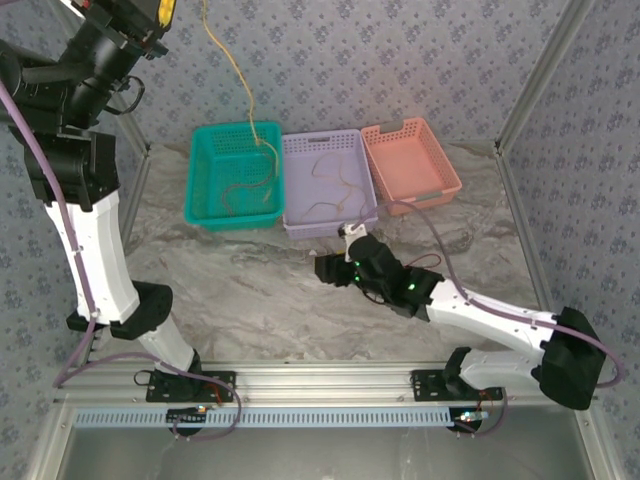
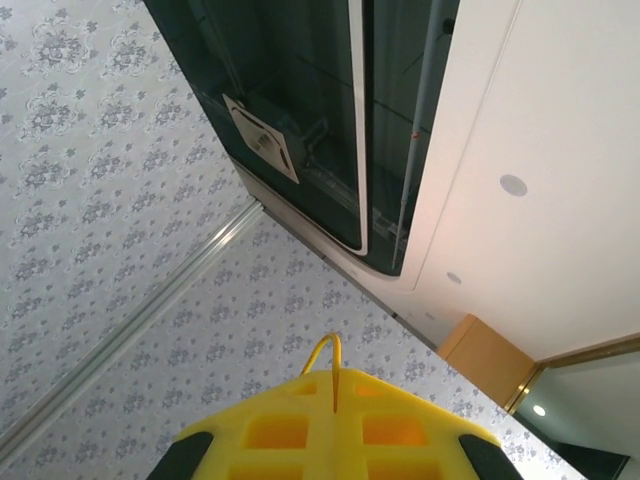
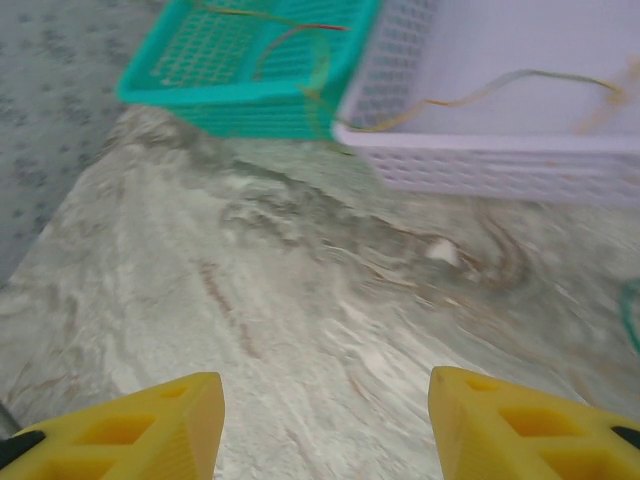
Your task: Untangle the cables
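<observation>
One marbled table [image 1: 260,290]: lies under the right claw [image 1: 350,240]; in the right wrist view its bare top shows between the claw's fingers.
Three baskets: they stand in a row just beyond the right claw and well apart from the left claw [image 1: 160,12]. The teal basket [image 1: 200,170] is ahead to the right claw's left, the purple basket [image 1: 320,137] is straight ahead and nearest, and the salmon basket [image 1: 410,160] is ahead to its right.
Right claw: released, with its yellow fingers [image 3: 150,425] spread wide and nothing between them. It sits low over the table, just short of the purple basket's near wall.
Left claw: raised high and clenched on the yellow cable [image 1: 240,80]. A small loop of the cable sticks out above the shut fingers [image 2: 270,435].
Yellow cable: hangs from up beside the left claw down into the teal basket.
Other cables: thin reddish strands [image 1: 245,190] lie on the teal basket's floor. One thin strand [image 1: 335,180] lies in the purple basket, ahead of the right claw and apart from it.
</observation>
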`<control>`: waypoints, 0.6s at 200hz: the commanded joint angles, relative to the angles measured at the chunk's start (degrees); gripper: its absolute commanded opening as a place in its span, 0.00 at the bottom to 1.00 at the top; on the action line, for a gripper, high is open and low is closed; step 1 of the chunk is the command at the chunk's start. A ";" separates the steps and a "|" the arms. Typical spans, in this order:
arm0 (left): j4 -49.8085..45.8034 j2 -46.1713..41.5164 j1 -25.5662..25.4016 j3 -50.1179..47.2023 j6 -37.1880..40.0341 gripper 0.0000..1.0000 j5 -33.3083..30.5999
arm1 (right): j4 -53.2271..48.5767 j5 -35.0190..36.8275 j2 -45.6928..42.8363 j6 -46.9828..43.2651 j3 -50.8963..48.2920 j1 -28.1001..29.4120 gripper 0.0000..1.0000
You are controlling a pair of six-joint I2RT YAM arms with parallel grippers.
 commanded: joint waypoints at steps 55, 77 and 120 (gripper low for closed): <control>-22.64 -7.60 -5.45 -4.61 13.03 0.00 5.37 | 0.10 7.12 -3.74 -21.91 23.35 12.05 0.64; -19.77 -14.35 -9.21 -19.00 18.02 0.00 5.02 | -4.50 6.68 -0.38 -24.95 36.62 13.00 0.66; -21.07 -20.53 -10.72 -35.55 25.24 0.00 6.11 | -8.95 6.36 4.99 -28.52 52.89 12.06 0.69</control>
